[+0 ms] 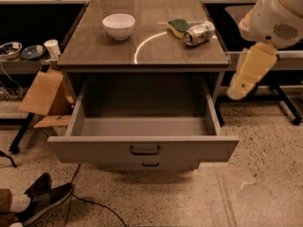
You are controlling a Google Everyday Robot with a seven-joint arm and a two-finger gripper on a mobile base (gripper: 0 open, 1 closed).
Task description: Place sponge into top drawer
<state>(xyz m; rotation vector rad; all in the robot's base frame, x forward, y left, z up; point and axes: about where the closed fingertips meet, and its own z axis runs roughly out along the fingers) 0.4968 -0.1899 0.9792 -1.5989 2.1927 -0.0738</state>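
The sponge (178,27), yellow with a dark green face, lies on the cabinet top at the back right, touching the crushed can (199,33) on its right. The top drawer (142,147) is pulled wide open below the top; its grey inside shows nothing in it, and a dark bar handle (145,150) is on its front. My gripper (239,90) hangs from the white arm (277,13) to the right of the cabinet, higher than the tabletop, well apart from the sponge.
A white bowl (119,25) stands at the back left of the top. The lower drawer front (150,164) shows under the open drawer. Cardboard (43,94) leans at the left, by a shelf with dishes (21,51). A person's shoe (45,197) is at the bottom left.
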